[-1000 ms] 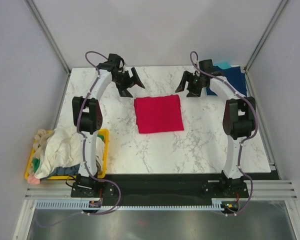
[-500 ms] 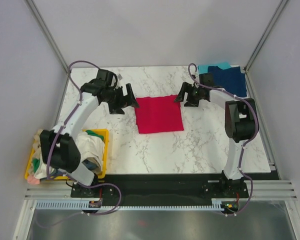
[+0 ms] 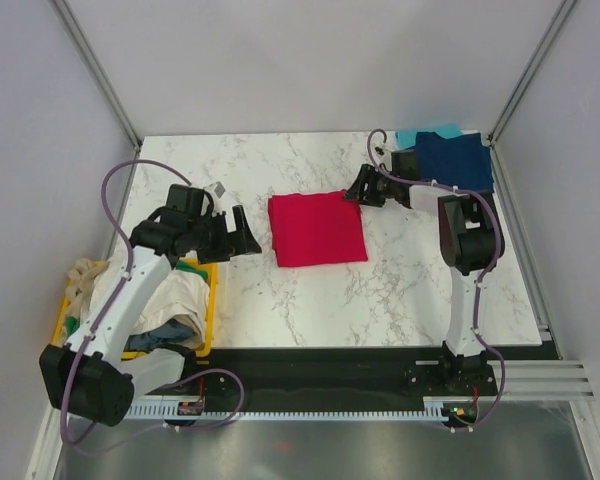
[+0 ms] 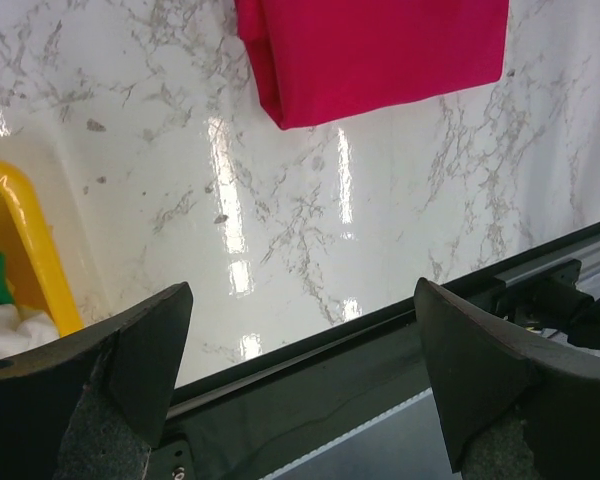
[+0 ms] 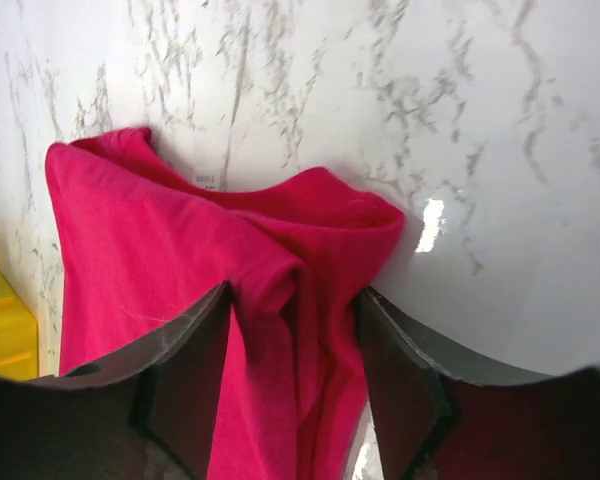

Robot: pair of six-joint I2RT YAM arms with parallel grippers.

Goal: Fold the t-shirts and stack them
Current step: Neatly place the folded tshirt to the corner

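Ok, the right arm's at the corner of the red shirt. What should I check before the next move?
1. Right gripper straddles the red t-shirt at its far right corner: ok, cloth is bunched between the jaws.
2. Jaws clamped firmly on that cloth: cannot tell.
3. Left gripper off the shirt: ok, open and empty, near the yellow bin.
4. Shirt folded: ok, a tidy rectangle apart from the pinched corner.
5. Stack ready: ok, the navy t-shirt lies over the teal t-shirt, nothing on top.
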